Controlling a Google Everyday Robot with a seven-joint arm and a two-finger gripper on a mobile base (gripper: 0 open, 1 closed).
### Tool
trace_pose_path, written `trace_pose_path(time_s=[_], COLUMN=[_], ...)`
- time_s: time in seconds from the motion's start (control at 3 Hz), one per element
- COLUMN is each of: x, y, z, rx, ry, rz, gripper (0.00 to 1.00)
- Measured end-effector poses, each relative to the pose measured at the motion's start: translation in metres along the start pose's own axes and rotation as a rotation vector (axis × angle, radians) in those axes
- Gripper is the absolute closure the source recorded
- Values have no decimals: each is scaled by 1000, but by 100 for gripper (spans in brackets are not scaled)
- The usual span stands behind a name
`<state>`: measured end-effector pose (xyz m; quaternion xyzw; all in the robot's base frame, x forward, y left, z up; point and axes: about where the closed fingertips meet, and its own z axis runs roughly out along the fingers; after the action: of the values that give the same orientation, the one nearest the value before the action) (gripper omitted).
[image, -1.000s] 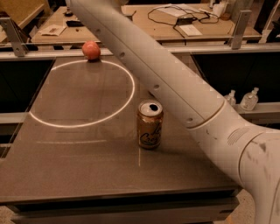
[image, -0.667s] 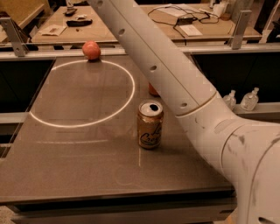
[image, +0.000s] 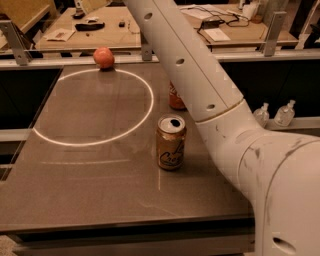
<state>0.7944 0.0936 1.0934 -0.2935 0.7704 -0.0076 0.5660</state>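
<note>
Past top edge, jaws unseen; arm (image: 200, 75) over table (image: 90, 190) right side; can (image: 170, 142) centre.

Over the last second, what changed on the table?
The arm swung rightward across the view, uncovering a red can behind it. The tool is out of view past the top edge; nothing seen taken or let go. The gold can, red fruit and table are unchanged.
</note>
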Motion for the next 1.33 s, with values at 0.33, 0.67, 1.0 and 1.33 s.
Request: trace_pose_path(time_s=[0.33,0.67,1.0,1.33], x=[0,1,20,45], y=[0,-5,26,43], z=[0,9,46,67], rx=[0,-26,-157,-259], ry=[0,17,123,235], rz=[-1,-14,-80,-177], gripper=[0,0,0,0])
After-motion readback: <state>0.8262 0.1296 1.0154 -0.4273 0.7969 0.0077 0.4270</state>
